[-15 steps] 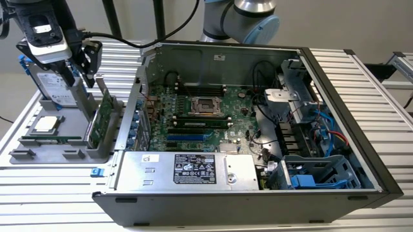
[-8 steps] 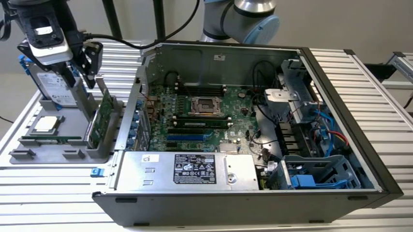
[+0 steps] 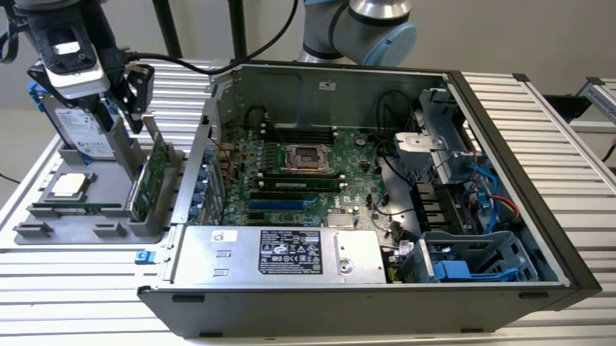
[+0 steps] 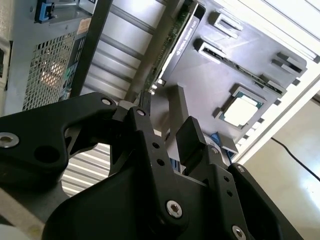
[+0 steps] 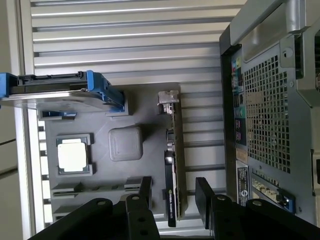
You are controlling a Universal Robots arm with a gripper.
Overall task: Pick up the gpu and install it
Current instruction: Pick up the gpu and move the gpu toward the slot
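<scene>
The end effector [image 5: 174, 184] hangs released over the grey fixture tray [image 5: 140, 107]. Its two black fingers [image 5: 145, 189] are spread to either side of the gpu [image 5: 172, 165], seemingly without touching it. The gpu stands on edge in a slot of the tray, just beside the open computer case [image 3: 385, 180]. A processor [image 5: 73, 154] lies flat in the tray, and a blue-framed hard drive [image 5: 60, 92] stands near it. Tray and case rest on the ribbed table [image 5: 125, 40].

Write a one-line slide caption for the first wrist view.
Open gripper hovering above the graphics card, which stands on edge in a grey tray beside the computer case.
</scene>
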